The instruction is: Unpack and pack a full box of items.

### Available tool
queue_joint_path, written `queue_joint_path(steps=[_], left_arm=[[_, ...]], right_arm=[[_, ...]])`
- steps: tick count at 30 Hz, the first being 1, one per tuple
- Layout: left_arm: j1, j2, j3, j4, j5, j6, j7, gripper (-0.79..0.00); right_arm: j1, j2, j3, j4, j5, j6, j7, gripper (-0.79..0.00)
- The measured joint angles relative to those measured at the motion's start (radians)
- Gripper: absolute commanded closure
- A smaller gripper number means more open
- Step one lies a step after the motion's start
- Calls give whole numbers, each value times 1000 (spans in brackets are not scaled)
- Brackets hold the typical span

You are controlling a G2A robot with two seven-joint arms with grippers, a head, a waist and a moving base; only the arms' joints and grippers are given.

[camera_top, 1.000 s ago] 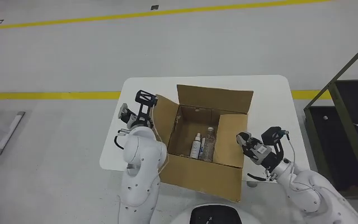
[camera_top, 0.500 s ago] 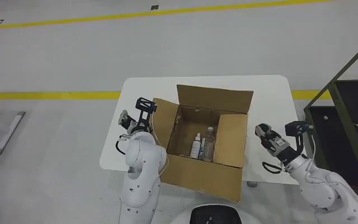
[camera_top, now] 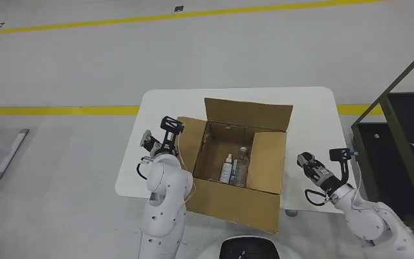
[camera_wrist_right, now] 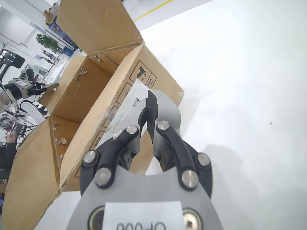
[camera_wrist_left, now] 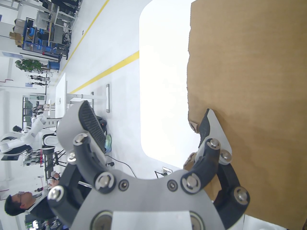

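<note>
Centre of the white table [camera_top: 310, 107] — open brown cardboard box [camera_top: 236, 194], walls probably stiff, flaps floppy. Small plastic bottles [camera_top: 240, 163] stand inside; likely light and slick, best gripped round the body. Left gripper [camera_wrist_left: 146, 111]: fingers [camera_wrist_left: 91, 120] spread wide, one touching the box's side flap [camera_wrist_left: 251, 72]. Right gripper [camera_wrist_right: 149, 101] beside the box — fingers pressed together, empty.

The box [camera_top: 233, 201] is matt brown cardboard, its flap edges torn and fibrous (a white paper label [camera_wrist_right: 124, 113] sticks to one outer wall). The counter [camera_top: 310, 110] is smooth white with a soft sheen. The left hand [camera_wrist_left: 145, 111] and right hand [camera_wrist_right: 150, 104] have satin grey metal plates, black plastic links, bright screws and ribbed dark pads [camera_wrist_left: 90, 120].
</note>
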Motion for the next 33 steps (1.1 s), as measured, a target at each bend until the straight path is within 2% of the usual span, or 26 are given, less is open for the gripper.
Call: queue_joint_path(steps=[9,19,28,33], left_arm=[[35,-3,3,-37,-36,-14,8,-785],[102,4,-43,-170,-62,-54,15,-785],[158,4,-62,-325,-173,-90,13,-785],[176,6,-60,-380,-169,-84,15,-785]], right_arm=[[80,-12,-76,58,-17,-22,12,0],[193,-16,-104,133,-50,-52,55,0],[303,-19,-138,209,-104,-96,102,0],[310,-21,-148,214,-125,-85,78,0]])
